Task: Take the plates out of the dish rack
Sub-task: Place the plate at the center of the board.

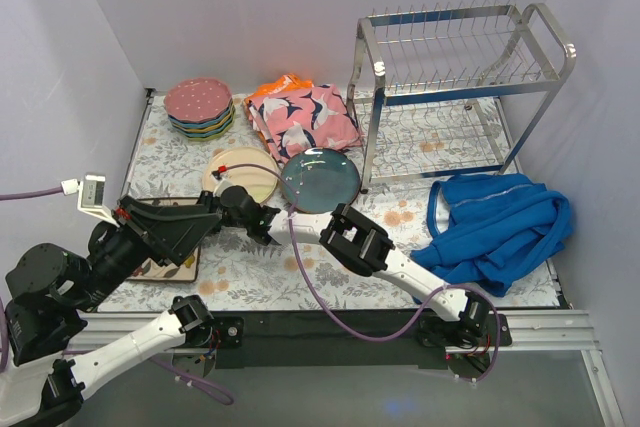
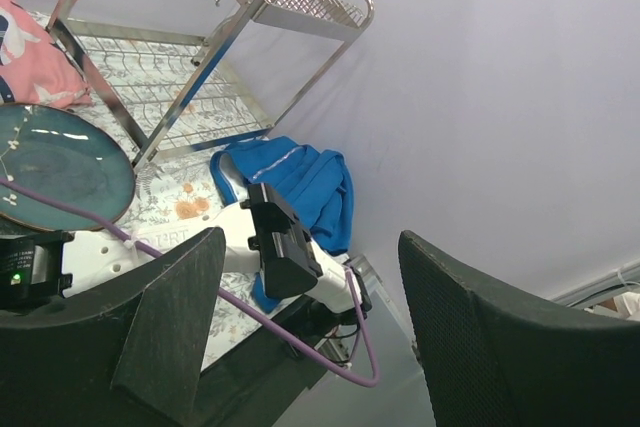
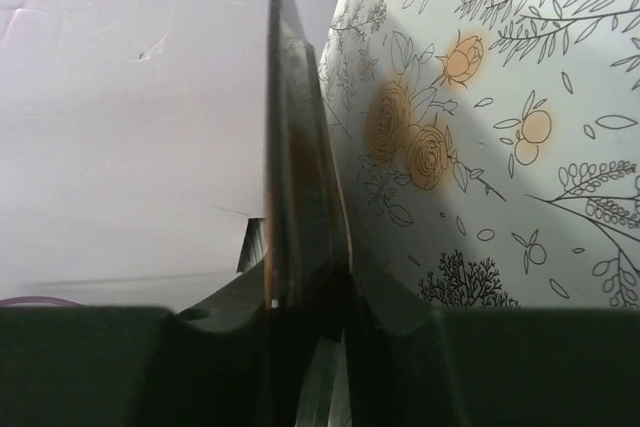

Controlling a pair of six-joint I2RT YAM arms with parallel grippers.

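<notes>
The dark teal plate [image 1: 320, 180] lies nearly flat just left of the dish rack [image 1: 450, 77], overlapping a cream-pink plate [image 1: 238, 169]. My right gripper [image 1: 293, 209] is around the square floral plate's rim; in the right wrist view that rim [image 3: 295, 147] stands edge-on between the jaws of the gripper [image 3: 310, 277]. My left gripper [image 1: 209, 211] hovers open beside it, with nothing between its fingers [image 2: 180, 317]. The teal plate [image 2: 60, 162] and the rack [image 2: 230, 37] also show there. A stack of dotted plates [image 1: 200, 105] sits at the back left. No plates show in the rack.
A pink bird-print cloth [image 1: 300, 117] lies behind the teal plate, with something orange [image 1: 285, 84] behind it. A blue garment [image 1: 495, 227] is heaped at the right, in front of the rack. A square floral plate [image 1: 180, 265] lies partly under my left arm. Walls enclose the table.
</notes>
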